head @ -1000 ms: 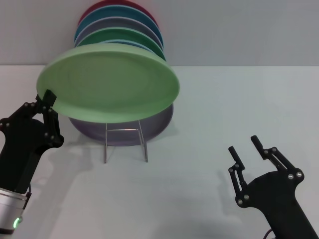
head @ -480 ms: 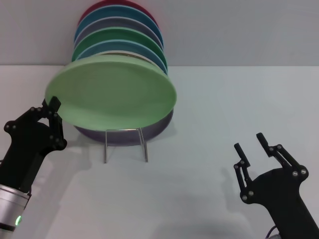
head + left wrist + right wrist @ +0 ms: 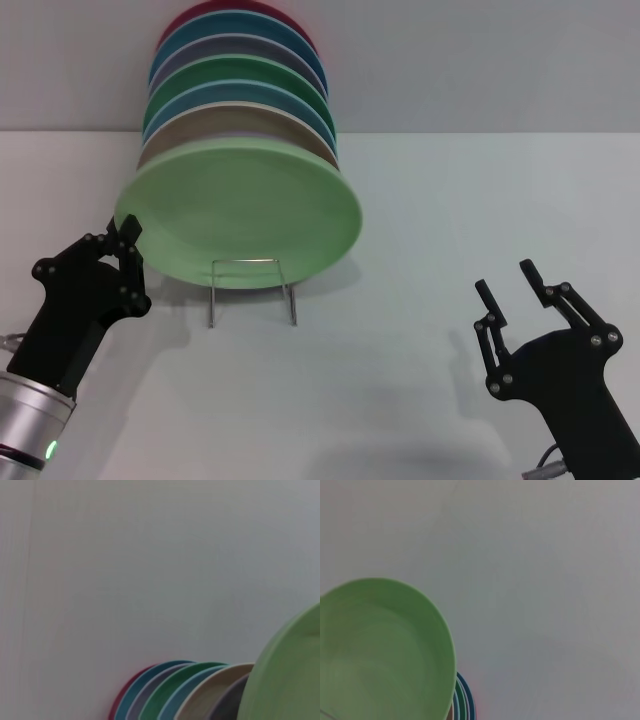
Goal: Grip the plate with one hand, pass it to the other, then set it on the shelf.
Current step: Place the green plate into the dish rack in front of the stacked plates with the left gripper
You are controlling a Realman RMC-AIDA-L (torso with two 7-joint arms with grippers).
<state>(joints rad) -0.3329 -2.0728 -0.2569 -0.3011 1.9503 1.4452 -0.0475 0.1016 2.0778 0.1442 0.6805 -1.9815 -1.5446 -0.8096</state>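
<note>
The light mint-green plate (image 3: 250,215) leans tilted at the front of the row on the shelf (image 3: 289,295), whose thin wire front leg shows below the plate's lower rim. My left gripper (image 3: 128,232) is at the plate's left rim and shut on it, with one finger in front of the edge. The plate's rim fills a corner of the left wrist view (image 3: 290,675), and its face shows in the right wrist view (image 3: 380,650). My right gripper (image 3: 510,282) hangs open over the table, well to the right of the shelf and holding nothing.
Behind the mint plate stand several more plates (image 3: 240,90) on edge, beige, blue, dark green, lilac, teal and red, reaching back to the wall. The white table (image 3: 420,220) stretches to the right of the shelf and in front of it.
My left gripper has carried the plate down and to the right, tipping it more upright against the row; it now hides the lilac plate. My right gripper has moved slightly forward and to the right.
</note>
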